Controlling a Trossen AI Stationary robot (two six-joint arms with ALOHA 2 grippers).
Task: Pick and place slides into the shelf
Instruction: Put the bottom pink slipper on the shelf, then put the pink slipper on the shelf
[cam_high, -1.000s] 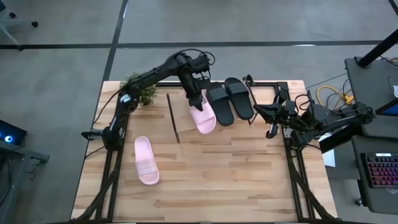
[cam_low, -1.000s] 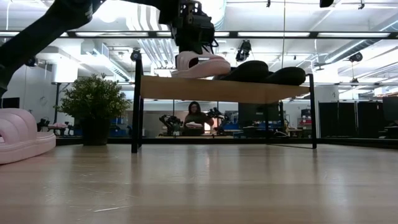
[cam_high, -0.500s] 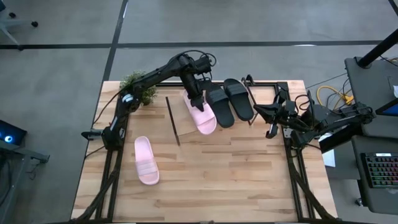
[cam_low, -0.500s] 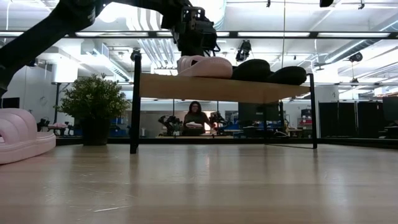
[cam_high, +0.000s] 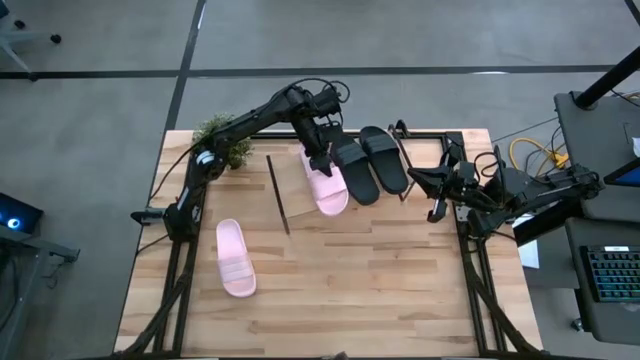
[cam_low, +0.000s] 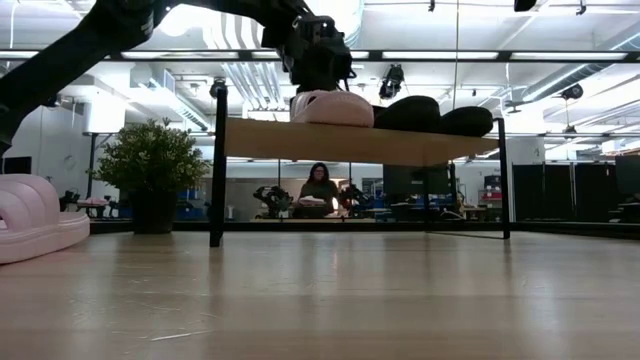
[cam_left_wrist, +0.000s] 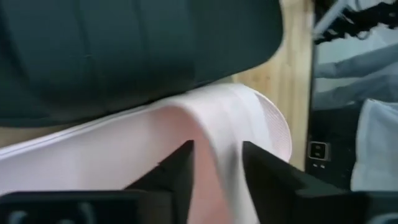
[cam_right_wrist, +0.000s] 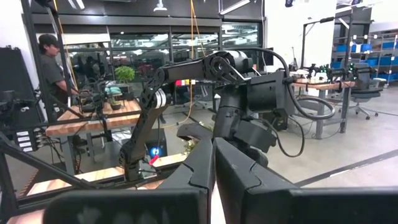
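Left gripper (cam_high: 318, 158) fingers slightly apart astride pale pink slide sandal (cam_high: 325, 187) lying on slanted light wood shelf (cam_low: 350, 142); black slide pair (cam_high: 368, 161) just beside. Second pink slide (cam_high: 236, 257) well apart on tabletop. Right gripper (cam_high: 415, 180) pressed together, idle near shelf's right edge.

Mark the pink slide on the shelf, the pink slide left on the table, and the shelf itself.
pink slide on the shelf (cam_high: 326, 190), high view, footbed
pink slide on the table (cam_high: 236, 258), high view, strap
shelf (cam_low: 400, 144), low view, front edge of board

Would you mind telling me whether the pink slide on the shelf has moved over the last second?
Yes. The pink slide in the left gripper has swung straighter, settling flat on the shelf beside the black slides, judged against them.
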